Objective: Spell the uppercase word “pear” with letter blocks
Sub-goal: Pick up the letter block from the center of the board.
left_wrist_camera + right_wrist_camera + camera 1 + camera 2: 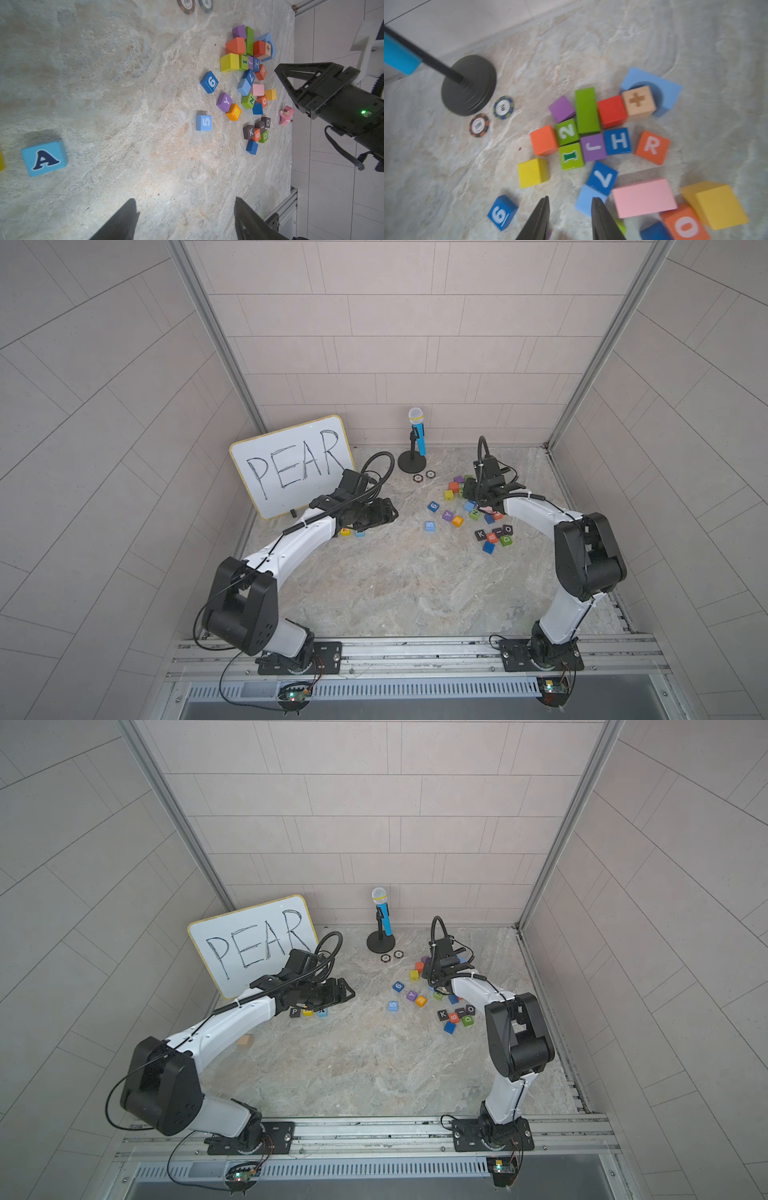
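1. Nearest the arm bases, the table (395, 593) is bare and wide; there is plenty of room to carry a block across.
2. Further in, before the whiteboard (291, 464), the P block (294, 1012), the yellow block (308, 1012) and the A block (44, 159) sit in a row; the left gripper (185, 199) hangs over them, jaws parted and empty; the spot beside A, away from the yellow one, is free.
3. The right gripper (570, 197) hovers above the pile, jaws narrowly parted with nothing between them; the R block (652, 147) lies ahead of its fingertips and off to one side, past the V block (603, 177); the right arm is much the nearer.
4. R is a cube with no long axis, letter up and slightly askew; a small gap parts it from the H block (618, 141), with bare table opposite; the pink block (643, 197) lies near.
5. Farthest, the microphone stand (469, 85) is well apart.
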You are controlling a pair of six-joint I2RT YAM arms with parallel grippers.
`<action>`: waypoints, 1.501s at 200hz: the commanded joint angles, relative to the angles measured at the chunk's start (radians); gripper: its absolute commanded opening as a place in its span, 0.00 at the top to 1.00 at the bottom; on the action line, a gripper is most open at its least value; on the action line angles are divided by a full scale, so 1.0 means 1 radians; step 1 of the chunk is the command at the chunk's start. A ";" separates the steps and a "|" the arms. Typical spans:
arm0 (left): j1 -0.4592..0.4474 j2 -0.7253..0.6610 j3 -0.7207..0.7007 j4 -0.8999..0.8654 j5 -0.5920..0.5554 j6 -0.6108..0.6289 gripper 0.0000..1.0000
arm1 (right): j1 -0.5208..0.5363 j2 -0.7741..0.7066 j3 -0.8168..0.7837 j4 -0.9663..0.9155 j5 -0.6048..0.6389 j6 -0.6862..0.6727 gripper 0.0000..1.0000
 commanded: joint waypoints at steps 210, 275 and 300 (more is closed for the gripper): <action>-0.092 0.275 0.251 -0.031 -0.010 0.019 0.25 | -0.157 0.264 0.210 -0.140 0.079 -0.019 0.58; -0.091 0.272 0.254 -0.054 -0.019 0.038 0.25 | -0.160 0.296 0.245 -0.154 0.082 -0.011 0.53; -0.090 0.270 0.253 -0.056 -0.023 0.041 0.25 | -0.160 0.309 0.250 -0.159 0.078 -0.008 0.53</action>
